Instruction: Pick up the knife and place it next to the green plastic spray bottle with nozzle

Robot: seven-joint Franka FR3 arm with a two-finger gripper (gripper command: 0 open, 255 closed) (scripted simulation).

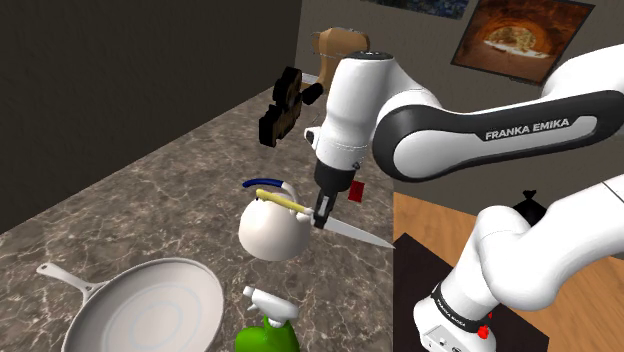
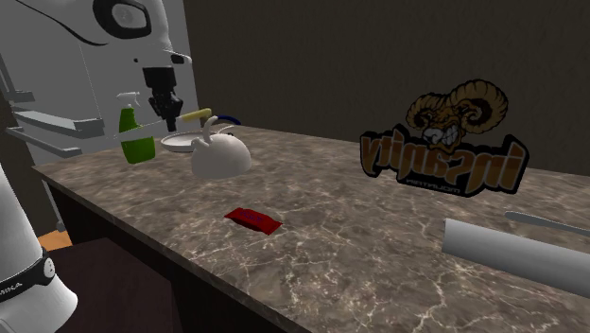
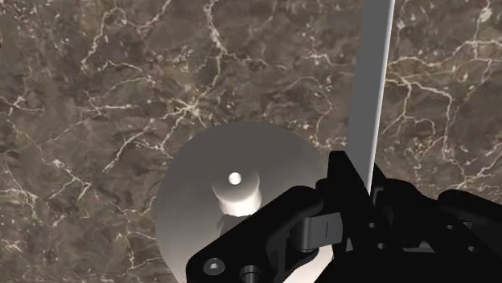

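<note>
My black gripper [image 1: 322,214] is shut on the knife, holding it in the air over the marble counter. The knife has a yellow handle [image 1: 281,203] and a silver blade [image 1: 357,235] that sticks out toward the shoulder view's right. In the wrist view the blade [image 3: 375,88] runs straight out from between the fingers of the gripper [image 3: 358,201]. The green spray bottle [image 1: 266,334] with a white nozzle stands at the counter's near edge, below the gripper in the shoulder view. In the second exterior view the bottle [image 2: 135,132] is just left of the gripper [image 2: 170,112].
A white kettle [image 1: 270,229] sits directly under the knife, its lid [image 3: 234,199] beside the fingers. A grey frying pan [image 1: 150,305] lies left of the bottle. A small red object [image 2: 253,219] and a ram-head sign [image 2: 444,142] are farther along the counter [image 1: 150,190].
</note>
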